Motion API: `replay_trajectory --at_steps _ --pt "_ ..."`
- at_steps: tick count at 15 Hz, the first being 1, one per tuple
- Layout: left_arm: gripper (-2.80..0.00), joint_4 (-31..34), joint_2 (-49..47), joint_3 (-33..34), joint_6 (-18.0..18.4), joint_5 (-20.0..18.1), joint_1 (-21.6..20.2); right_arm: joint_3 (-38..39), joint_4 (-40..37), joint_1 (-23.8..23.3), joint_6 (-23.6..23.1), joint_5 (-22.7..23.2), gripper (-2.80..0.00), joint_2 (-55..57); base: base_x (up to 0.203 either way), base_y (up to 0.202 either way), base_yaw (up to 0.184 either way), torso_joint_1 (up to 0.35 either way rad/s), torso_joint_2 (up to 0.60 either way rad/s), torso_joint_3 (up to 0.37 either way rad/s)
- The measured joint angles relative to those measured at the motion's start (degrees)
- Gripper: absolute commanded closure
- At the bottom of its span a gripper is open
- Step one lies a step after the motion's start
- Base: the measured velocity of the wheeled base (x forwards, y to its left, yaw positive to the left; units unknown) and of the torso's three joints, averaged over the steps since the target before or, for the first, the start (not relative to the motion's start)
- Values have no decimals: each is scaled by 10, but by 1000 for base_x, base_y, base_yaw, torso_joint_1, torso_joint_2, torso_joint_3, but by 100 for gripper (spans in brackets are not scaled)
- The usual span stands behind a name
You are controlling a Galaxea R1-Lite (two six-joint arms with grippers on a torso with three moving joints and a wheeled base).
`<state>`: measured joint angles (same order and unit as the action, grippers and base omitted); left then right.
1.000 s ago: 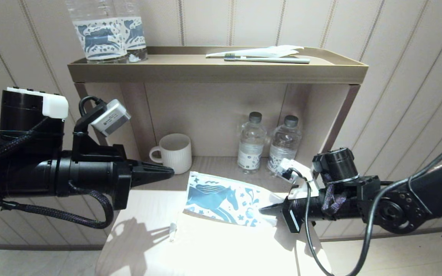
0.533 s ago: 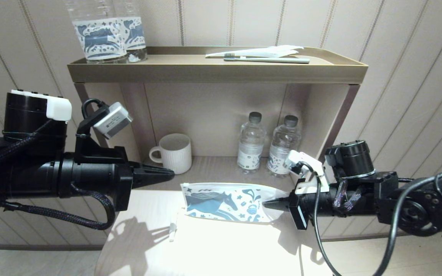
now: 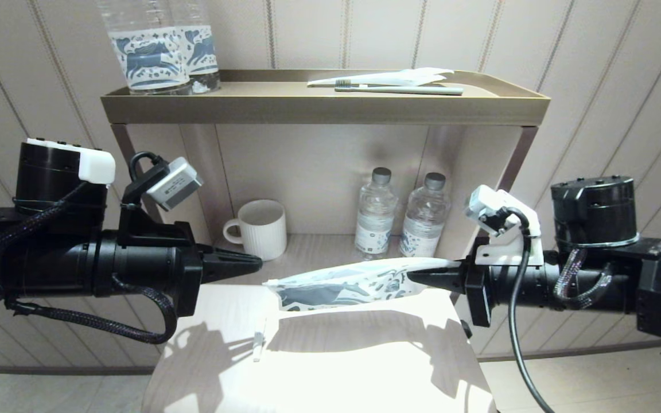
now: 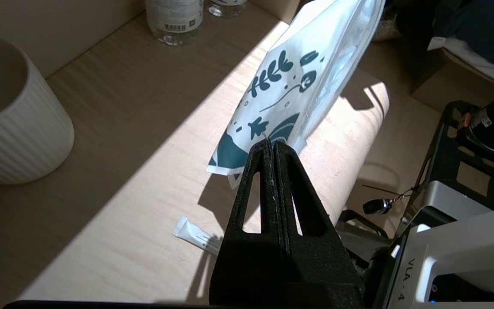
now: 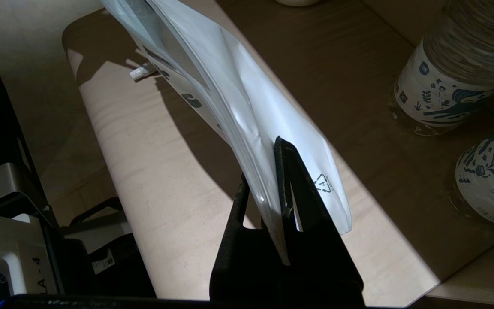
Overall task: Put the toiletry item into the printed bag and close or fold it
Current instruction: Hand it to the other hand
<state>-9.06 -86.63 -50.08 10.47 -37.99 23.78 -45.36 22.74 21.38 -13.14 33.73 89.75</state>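
Above tabletop (image 3: 365, 367): right gripper (image 3: 416, 276) clamps printed bag (image 3: 342, 284), lifted; left gripper (image 3: 253, 264) clenched, empty, nearby.

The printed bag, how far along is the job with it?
Done: the right end effector has the printed bag pinched at one edge and off the table. In hand: holding it up. Left: no toothbrush visibly in it, closing; left end effector shut, empty.
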Motion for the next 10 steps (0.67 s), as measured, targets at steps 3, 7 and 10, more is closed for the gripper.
replay_trajectory --at_steps 3,7,10 --pt "0 -1 -3 0 1 0 0 1 -3 0 0 0 0 6 0 0 0 0 0 0" --pt "0 -2 -6 2 2 0 0 0 -1 -2 -6 -3 0 81 0 0 0 0 0 0" --pt "0 -2 -6 3 2 1 0 -1 0 -2 -19 -6 0 128 0 0 0 0 0 0"
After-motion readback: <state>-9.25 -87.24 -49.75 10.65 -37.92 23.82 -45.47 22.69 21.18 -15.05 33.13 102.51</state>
